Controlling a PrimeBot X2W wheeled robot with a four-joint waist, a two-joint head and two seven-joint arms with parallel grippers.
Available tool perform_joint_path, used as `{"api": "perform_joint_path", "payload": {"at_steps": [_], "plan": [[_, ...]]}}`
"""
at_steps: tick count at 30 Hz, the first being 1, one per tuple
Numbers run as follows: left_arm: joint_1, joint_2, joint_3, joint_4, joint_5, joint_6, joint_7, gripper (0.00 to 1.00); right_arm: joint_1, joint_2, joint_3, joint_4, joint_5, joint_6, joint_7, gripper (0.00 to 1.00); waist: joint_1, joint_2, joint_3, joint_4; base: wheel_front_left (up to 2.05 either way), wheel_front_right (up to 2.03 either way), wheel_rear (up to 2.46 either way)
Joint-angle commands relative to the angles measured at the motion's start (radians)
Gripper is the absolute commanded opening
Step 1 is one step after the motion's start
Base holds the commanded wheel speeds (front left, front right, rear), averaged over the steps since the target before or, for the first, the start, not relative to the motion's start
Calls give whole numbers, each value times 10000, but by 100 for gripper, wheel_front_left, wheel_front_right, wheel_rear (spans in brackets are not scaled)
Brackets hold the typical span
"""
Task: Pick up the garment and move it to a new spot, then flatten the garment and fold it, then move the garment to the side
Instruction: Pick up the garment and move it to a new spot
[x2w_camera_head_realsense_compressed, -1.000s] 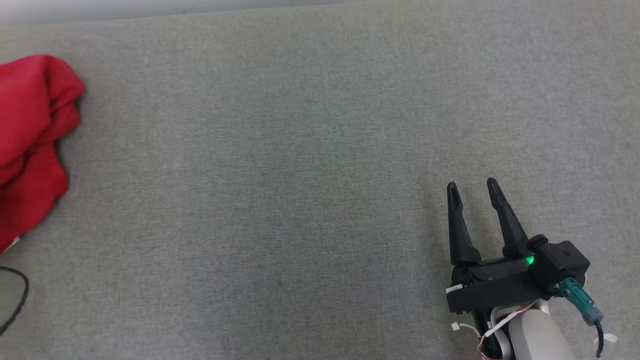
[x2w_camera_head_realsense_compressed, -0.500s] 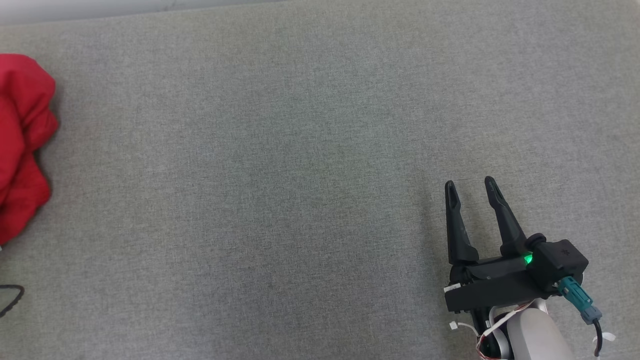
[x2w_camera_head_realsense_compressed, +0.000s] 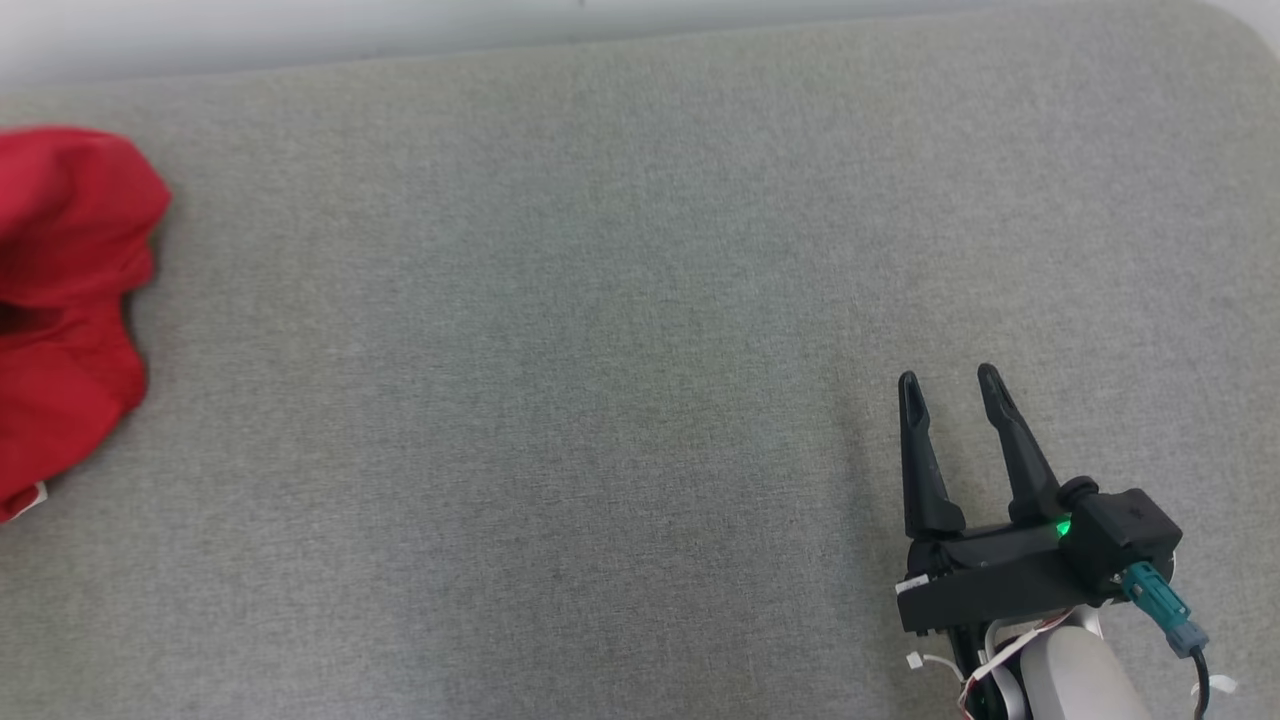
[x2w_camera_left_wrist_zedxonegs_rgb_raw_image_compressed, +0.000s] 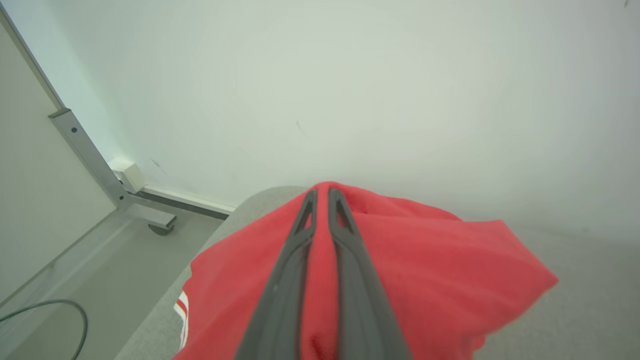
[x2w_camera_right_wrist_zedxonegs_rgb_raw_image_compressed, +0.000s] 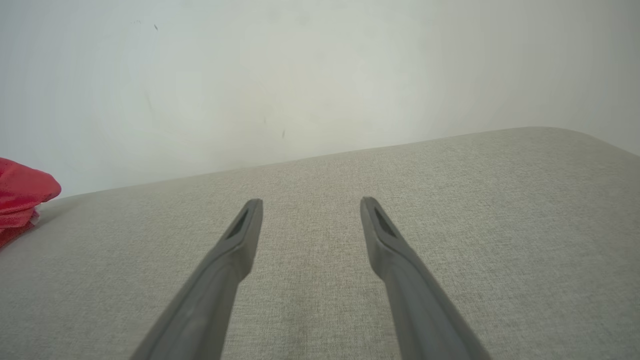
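**Item:** crumpled red fabric garment (x2w_camera_head_realsense_compressed: 65, 300).
**Location:** on the grey fabric-covered table (x2w_camera_head_realsense_compressed: 600, 350), at 9 o'clock in the head view, cut off by the frame edge.
**Orientation:** the visible mass runs along the 12-to-6 line, with its bulged edge facing 3 o'clock. The true long axis is probably the same, though much of the cloth lies out of frame. A white-striped trim (x2w_camera_left_wrist_zedxonegs_rgb_raw_image_compressed: 182, 310) shows at 7 o'clock in the left wrist view.

**Left hand** (x2w_camera_left_wrist_zedxonegs_rgb_raw_image_compressed: 322, 196): dark fingers together, clamped on a raised fold of the garment, with red cloth pinched between them. The tips point to 12 o'clock, toward the pale wall (x2w_camera_left_wrist_zedxonegs_rgb_raw_image_compressed: 350, 75).

**Right hand** (x2w_camera_head_realsense_compressed: 948, 385): at 4 o'clock in the head view, fingers apart with table surface showing between them. It is well apart from the garment, tips toward 12 o'clock.
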Motion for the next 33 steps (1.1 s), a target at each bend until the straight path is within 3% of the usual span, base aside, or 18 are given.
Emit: {"api": "perform_joint_path", "payload": {"at_steps": [1, 10, 24, 33], "plan": [[-243, 44, 51, -297, -19, -37, -328, 0, 139, 13, -7, 18, 19, -21, -6, 100, 0, -1, -169, 109, 0, 0, 0], [-894, -133, -230, -2667, 5, -138, -1161, 0, 276, 9, 105, 114, 205, -21, -6, 100, 0, -1, -680, 94, 0, 0, 0], [-818, -1304, -1780, -6861, 50, 167, 532, 0, 415, 13, 347, 127, 887, -21, -6, 100, 0, -1, -847, -1038, 0, 0, 0], [-190, -2494, -3161, -7290, -222, 49, 1043, 0, 320, 11, 225, 113, 950, -21, -6, 100, 0, -1, -571, -1504, 0, 0, 0]]}}
